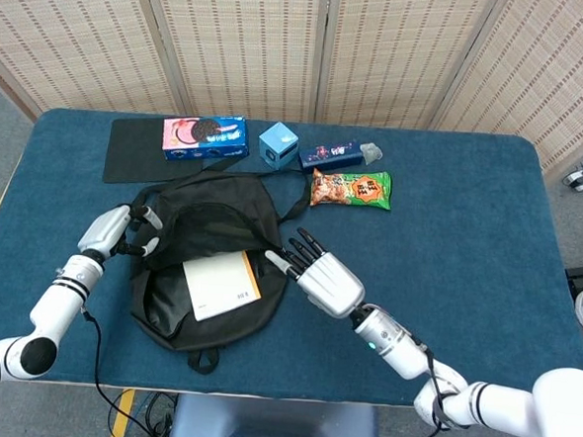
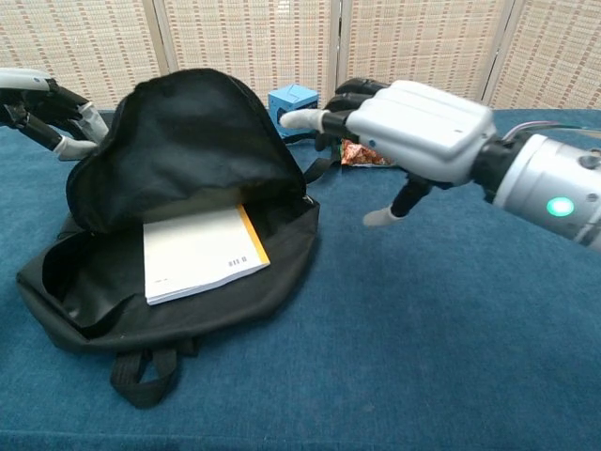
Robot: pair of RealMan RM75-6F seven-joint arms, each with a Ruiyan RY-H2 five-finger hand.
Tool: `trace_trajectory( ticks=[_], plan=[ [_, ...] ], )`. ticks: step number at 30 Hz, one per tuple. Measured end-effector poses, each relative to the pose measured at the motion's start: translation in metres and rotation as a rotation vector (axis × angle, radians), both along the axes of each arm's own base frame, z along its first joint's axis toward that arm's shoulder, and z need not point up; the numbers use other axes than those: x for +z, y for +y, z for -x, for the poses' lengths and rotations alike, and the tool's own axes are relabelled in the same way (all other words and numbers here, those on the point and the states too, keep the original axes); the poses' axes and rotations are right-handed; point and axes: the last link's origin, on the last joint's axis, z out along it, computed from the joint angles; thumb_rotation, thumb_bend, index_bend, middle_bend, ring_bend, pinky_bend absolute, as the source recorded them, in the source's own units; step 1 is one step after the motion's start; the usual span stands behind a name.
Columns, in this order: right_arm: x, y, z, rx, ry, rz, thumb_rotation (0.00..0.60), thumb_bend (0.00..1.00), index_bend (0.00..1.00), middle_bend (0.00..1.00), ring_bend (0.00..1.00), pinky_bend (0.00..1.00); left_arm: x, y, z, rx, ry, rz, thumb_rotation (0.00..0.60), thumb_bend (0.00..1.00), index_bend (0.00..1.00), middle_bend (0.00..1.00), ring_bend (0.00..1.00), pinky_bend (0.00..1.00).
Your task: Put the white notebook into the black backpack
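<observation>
While left robot hand [image 1: 122,230] is open beside the black backpack [image 1: 213,214] flap, holding nothing, white notebook [image 1: 222,285] lies inside; right robot hand [image 1: 325,277] hovers, fingers spread, empty.

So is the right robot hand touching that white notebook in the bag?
Apart. In the chest view the right robot hand hangs open above the table, with bare blue cloth showing between it and the white notebook, which lies in the black backpack.
</observation>
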Motion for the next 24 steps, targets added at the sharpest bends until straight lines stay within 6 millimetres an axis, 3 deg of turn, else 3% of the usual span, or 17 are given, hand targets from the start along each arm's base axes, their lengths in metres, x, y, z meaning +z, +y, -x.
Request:
trace_trajectory(
  ticks=[5, 10, 13, 18, 24],
  plan=[
    [0.027, 0.007, 0.022, -0.028, -0.003, 0.037, 0.6, 0.0, 0.07, 0.26, 0.12, 0.04, -0.002, -0.015, -0.007, -0.015, 0.038, 0.023, 0.6, 0.29, 0.38, 0.31, 0.3, 0.07],
    [0.049, 0.011, 0.043, -0.078, 0.004, 0.062, 0.6, 0.0, 0.07, 0.26, 0.12, 0.04, 0.003, -0.025, -0.008, -0.021, 0.047, 0.013, 0.6, 0.29, 0.36, 0.31, 0.3, 0.07],
    [0.062, 0.012, 0.052, -0.116, 0.003, 0.071, 0.6, 0.01, 0.07, 0.26, 0.12, 0.09, 0.007, -0.028, -0.006, -0.025, 0.054, -0.005, 0.6, 0.29, 0.36, 0.3, 0.3, 0.07],
    [0.088, 0.017, 0.072, -0.204, -0.018, 0.075, 0.6, 0.16, 0.14, 0.26, 0.18, 0.29, 0.016, -0.033, 0.001, -0.036, 0.08, -0.074, 0.6, 0.29, 0.35, 0.3, 0.3, 0.07],
    [0.117, 0.035, 0.107, -0.33, -0.085, 0.105, 0.6, 0.27, 0.23, 0.3, 0.23, 0.34, 0.03, -0.051, 0.016, -0.055, 0.142, -0.208, 0.6, 0.29, 0.33, 0.29, 0.29, 0.07]
  ],
)
